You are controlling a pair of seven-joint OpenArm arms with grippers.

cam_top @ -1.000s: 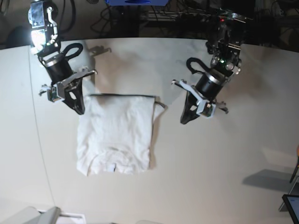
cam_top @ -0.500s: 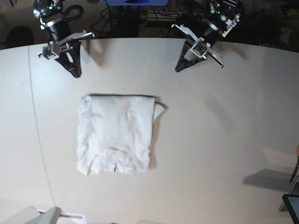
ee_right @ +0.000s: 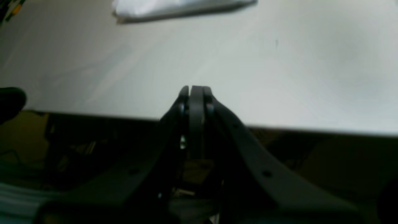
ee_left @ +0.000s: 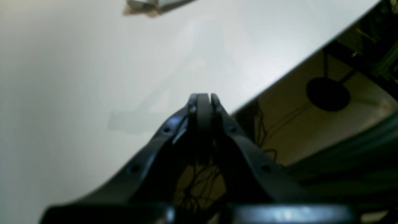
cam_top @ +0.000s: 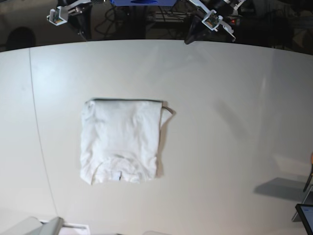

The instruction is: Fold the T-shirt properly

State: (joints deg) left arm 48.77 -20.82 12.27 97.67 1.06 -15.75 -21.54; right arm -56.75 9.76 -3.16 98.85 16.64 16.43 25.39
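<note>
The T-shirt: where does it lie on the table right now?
In the base view the T-shirt lies folded on the table, left of centre, well clear of both grippers at the far edge.

base: overhead, far | wrists: low, table-edge (cam_top: 274, 63), facing inward

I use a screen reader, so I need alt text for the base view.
A folded white T-shirt lies flat on the pale table, untouched. The left gripper and right gripper sit at the table's far edge, well away from it.
</note>
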